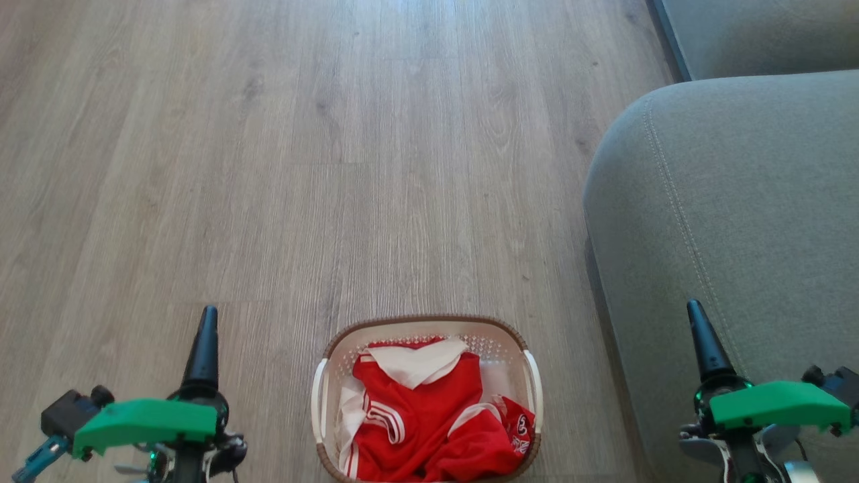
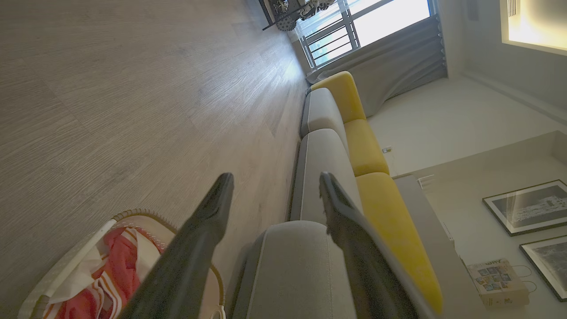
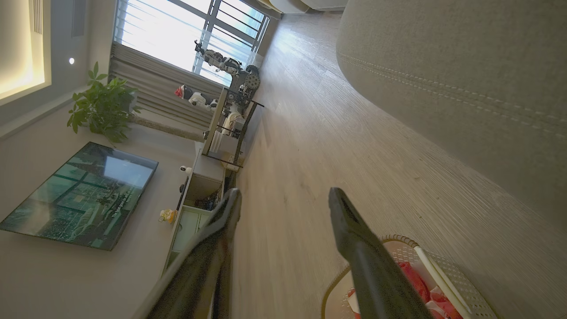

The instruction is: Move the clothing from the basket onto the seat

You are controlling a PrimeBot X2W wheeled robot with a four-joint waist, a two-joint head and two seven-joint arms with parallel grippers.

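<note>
The cream basket [image 1: 528, 349] with its brown rim stands on the wooden floor at the bottom middle of the head view. Crumpled inside it lies the red clothing [image 1: 429, 416] with white panels and striped trim. To the right rises the big grey seat [image 1: 738, 221] with its stitched seam. My left gripper [image 1: 207, 322] hovers left of the basket, and my right gripper [image 1: 694, 315] is over the seat's front edge. Both stand open and empty, as the left gripper [image 2: 275, 179] and right gripper [image 3: 285, 194] show in their wrist views. The basket [image 2: 133, 213] and clothing [image 2: 119, 266] sit beside the seat [image 2: 297, 270].
Wooden floor [image 1: 335, 168] stretches ahead and to the left. A second grey cushion [image 1: 758, 33] lies beyond the seat. Yellow back cushions [image 2: 385, 208] line the sofa. A TV [image 3: 79, 195], a plant [image 3: 104, 104] and a shelf [image 3: 228, 133] stand along the far wall.
</note>
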